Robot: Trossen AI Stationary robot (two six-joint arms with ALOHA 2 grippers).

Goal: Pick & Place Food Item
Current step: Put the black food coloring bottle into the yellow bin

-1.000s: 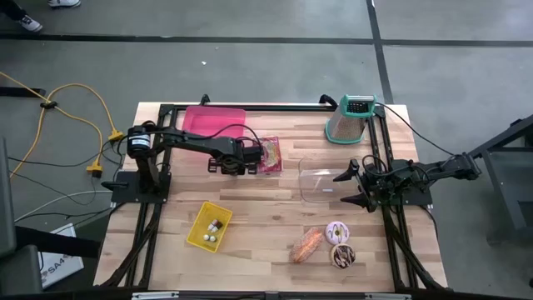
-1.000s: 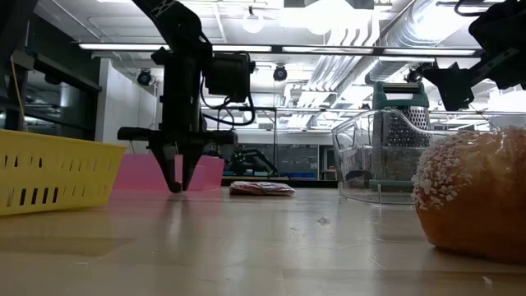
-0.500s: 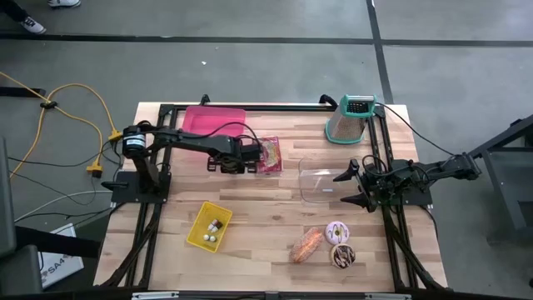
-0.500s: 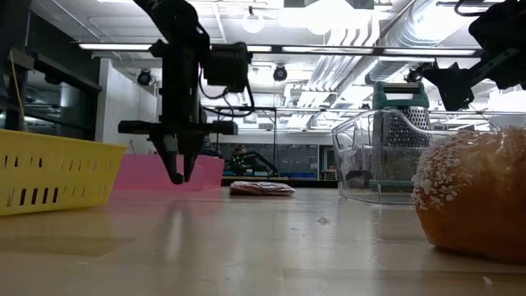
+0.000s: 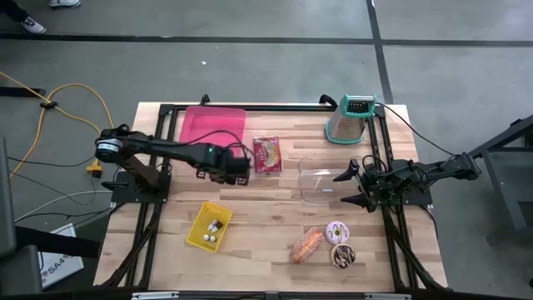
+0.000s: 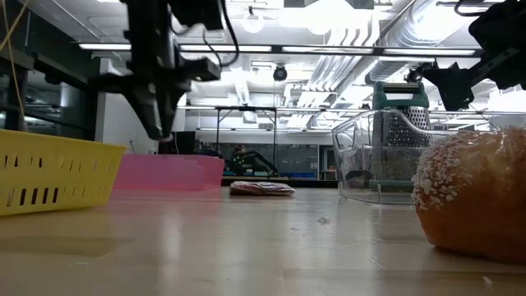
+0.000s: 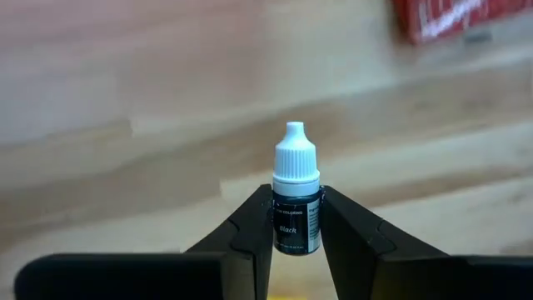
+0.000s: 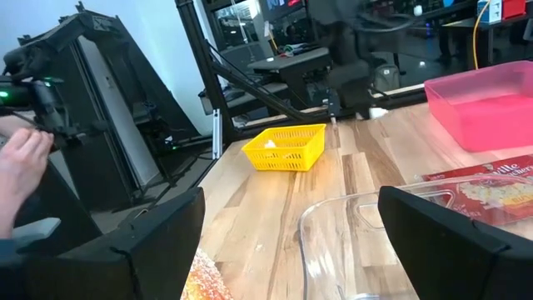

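Left hand (image 7: 296,218) pinches a small dropper bottle (image 7: 296,200) near the yellow basket (image 5: 209,226); a shallow grip risks slippage.

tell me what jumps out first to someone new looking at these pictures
The left gripper, raised over the table's left middle, pinches a small black dropper bottle with a white cap. Behind it sits a bright pink plastic tray, and near the front a yellow plastic basket. The open right gripper waits beside a clear plastic container.
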